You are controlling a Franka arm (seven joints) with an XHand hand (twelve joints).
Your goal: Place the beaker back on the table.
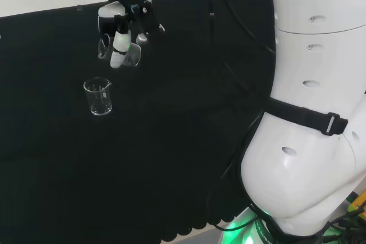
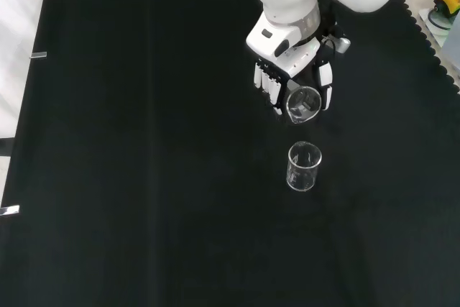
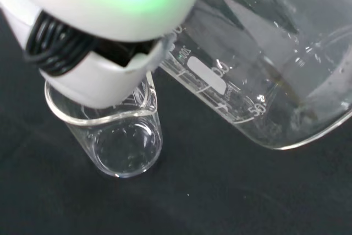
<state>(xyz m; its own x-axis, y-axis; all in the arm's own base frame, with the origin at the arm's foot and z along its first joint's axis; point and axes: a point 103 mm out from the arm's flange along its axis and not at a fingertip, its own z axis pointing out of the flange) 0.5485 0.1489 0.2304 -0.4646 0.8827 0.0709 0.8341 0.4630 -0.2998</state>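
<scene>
Black cloth (image 2: 144, 141) over the whole bench, white wall strip along the far edge in head view. Hand (image 1: 123, 32) up off the cloth near that far edge, fingers curled round a clear beaker (image 1: 132, 54), so grasping it. Held beaker (image 2: 303, 103) tipped, mouth turned toward the front camera, clear of the cloth. Wrist view: held beaker (image 3: 264, 75) close and large, printed scale on its wall, tilted; contents hard to tell. Second beaker (image 2: 303, 167) upright on the cloth, spout on the rim, looks empty, just below the hand (image 2: 291, 70) in front view, nearer and slightly left of it in head view (image 1: 98, 96). Not touching the held one.
</scene>
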